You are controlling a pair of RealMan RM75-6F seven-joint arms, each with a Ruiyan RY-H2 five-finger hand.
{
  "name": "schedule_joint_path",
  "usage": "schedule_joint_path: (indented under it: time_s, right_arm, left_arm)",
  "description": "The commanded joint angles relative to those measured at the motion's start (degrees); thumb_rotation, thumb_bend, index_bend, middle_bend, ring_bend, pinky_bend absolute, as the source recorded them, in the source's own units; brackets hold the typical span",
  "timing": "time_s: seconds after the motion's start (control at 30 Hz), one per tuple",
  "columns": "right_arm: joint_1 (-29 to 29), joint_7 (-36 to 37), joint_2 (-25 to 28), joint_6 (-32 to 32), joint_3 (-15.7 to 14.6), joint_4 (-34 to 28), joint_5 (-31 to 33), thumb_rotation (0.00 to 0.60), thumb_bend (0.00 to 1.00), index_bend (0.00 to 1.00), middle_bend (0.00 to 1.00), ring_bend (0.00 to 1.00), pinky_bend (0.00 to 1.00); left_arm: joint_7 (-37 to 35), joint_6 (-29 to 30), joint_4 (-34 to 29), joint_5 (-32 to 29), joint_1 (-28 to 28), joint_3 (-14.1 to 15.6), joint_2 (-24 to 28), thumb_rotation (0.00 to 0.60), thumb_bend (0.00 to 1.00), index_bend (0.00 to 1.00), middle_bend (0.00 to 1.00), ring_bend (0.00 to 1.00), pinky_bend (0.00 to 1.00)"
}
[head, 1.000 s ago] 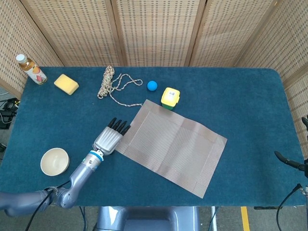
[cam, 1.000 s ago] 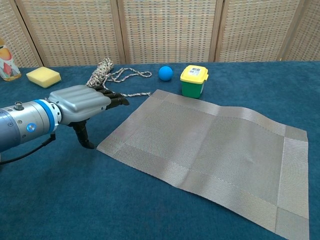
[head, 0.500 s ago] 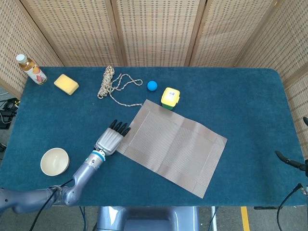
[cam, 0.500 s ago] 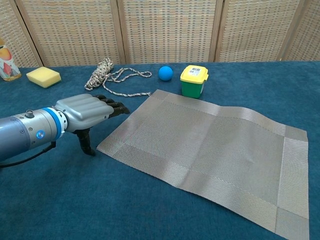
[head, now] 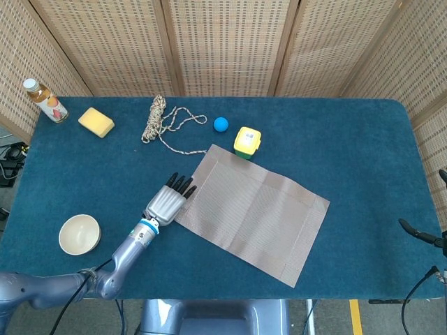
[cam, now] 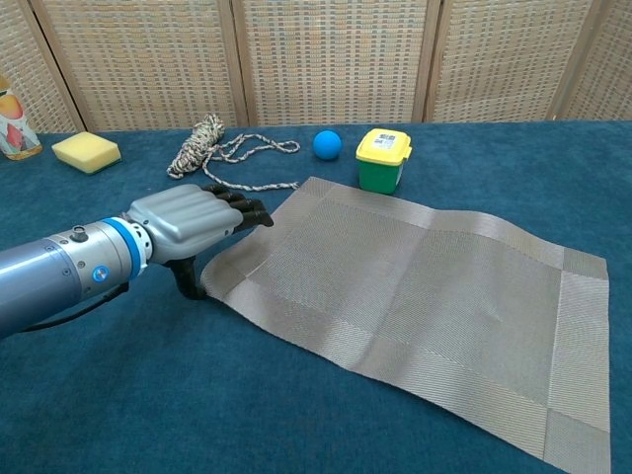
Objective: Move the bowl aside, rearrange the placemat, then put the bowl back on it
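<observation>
Left arm reaches in low from the lower-left, forearm nearly level. Left hand (head: 167, 202) (cam: 185, 223) palm-down, fingers (cam: 240, 205) extended together and pointing forward-right, thumb angled down to the surface. Holding nothing. Right hand partly in view at the head view's far right edge.

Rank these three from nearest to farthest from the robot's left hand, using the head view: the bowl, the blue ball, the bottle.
Measured from the left hand:
1. Bowl: nearest, to the hand's left, by the table's front edge.
2. Blue ball: behind and to the right of the hand, beside the rope.
3. Bottle: farthest, at the back left corner.
</observation>
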Motion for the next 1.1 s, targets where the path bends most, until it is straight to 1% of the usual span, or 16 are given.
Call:
schedule_joint_path:
  time_s: [0.03, 0.1, 0.27, 0.33, 0.4, 0.53, 0.6, 0.67, 0.77, 0.83, 0.93, 1.1]
  right_arm:
    - [-0.1, 0.2, 0.1, 0.1, 0.0, -0.1, -0.1, 0.6, 0.23, 0.0, 0.0, 0.0, 0.0]
    - [-0.1, 0.2, 0.1, 0.1, 0.0, -0.1, -0.1, 0.6, 0.23, 0.0, 0.0, 0.0, 0.0]
    - [-0.1, 0.5, 0.2, 0.1, -0.1, -0.3, -0.4, 0.6, 0.23, 0.0, 0.0, 0.0, 0.0]
    - [-0.1, 0.5, 0.2, 0.1, -0.1, -0.3, -0.4, 0.6, 0.23, 0.0, 0.0, 0.0, 0.0]
    - [-0.1, 0.7, 0.2, 0.1, -0.1, -0.4, -0.4, 0.6, 0.23, 0.0, 0.0, 0.0, 0.0]
    - [-0.1, 1.0, 0.3, -0.1, -0.1, -0.3, -0.4, 0.6, 0.23, 0.0, 0.0, 0.0, 0.0]
    - [-0.1, 1.1, 0.3, -0.3, -0.1, -0.3, -0.4, 0.6, 0.23, 0.0, 0.0, 0.0, 0.0]
    - [-0.1, 1.1, 0.3, -0.3, -0.1, -0.3, -0.4, 0.6, 0.23, 0.0, 0.0, 0.0, 0.0]
    - [-0.1, 1.2, 0.4, -0.2, -0.1, -0.4, -0.5, 0.6, 0.23, 0.0, 0.0, 0.0, 0.0]
    - [-0.1, 1.2, 0.4, -0.1, -0.2, -0.4, -0.6, 0.6, 0.23, 0.0, 0.0, 0.0, 0.0]
    - [-0.2, 1.3, 0.4, 0.1, -0.2, -0.6, -0.9, 0.6, 0.23, 0.0, 0.0, 0.0, 0.0]
    - [-0.2, 1.2, 0.5, 0.3, -0.4, -0.8, -1.3, 0.6, 0.23, 0.0, 0.0, 0.0, 0.0]
  left_arm:
    - [-3.1, 1.4, 1.3, 3.3, 0.4, 0.4, -0.7, 0.6, 0.31, 0.11, 0.0, 0.0, 0.0]
    - [-3.6, 1.5, 1.5, 3.9, 0.4, 0.4, -0.8, 0.6, 0.37, 0.11, 0.0, 0.0, 0.0]
    - [-5.5, 1.8, 3.0, 5.8, 0.5, 0.5, -1.6, 0.6, 0.4, 0.13, 0.0, 0.0, 0.0]
    - [-6.1, 1.9, 3.6, 6.2, 0.6, 0.4, -1.9, 0.6, 0.43, 0.13, 0.0, 0.0, 0.0]
    - [-6.7, 1.9, 4.1, 6.7, 0.5, 0.2, -2.3, 0.6, 0.48, 0.14, 0.0, 0.0, 0.0]
    - [-9.0, 2.8, 5.4, 8.5, 0.5, -0.3, -3.4, 0.6, 0.52, 0.16, 0.0, 0.0, 0.0]
    - [-10.0, 3.2, 6.1, 9.3, 0.5, -0.4, -3.9, 0.6, 0.52, 0.21, 0.0, 0.0, 0.0]
    - [-10.9, 3.6, 6.8, 10.1, 0.6, -0.5, -4.4, 0.6, 0.51, 0.34, 0.0, 0.0, 0.0]
    - [-12.6, 4.7, 7.9, 11.7, 0.9, -0.5, -5.1, 0.6, 0.5, 0.49, 0.0, 0.0, 0.0]
    - [-13.4, 5.0, 8.4, 12.4, 1.1, -0.4, -5.2, 0.6, 0.5, 0.55, 0.0, 0.0, 0.0]
    - [-14.0, 5.2, 8.8, 12.9, 1.4, -0.4, -5.2, 0.6, 0.5, 0.6, 0.0, 0.0, 0.0]
    - [-14.2, 5.5, 8.4, 13.4, 2.0, -0.4, -4.7, 0.6, 0.5, 0.63, 0.0, 0.0, 0.0]
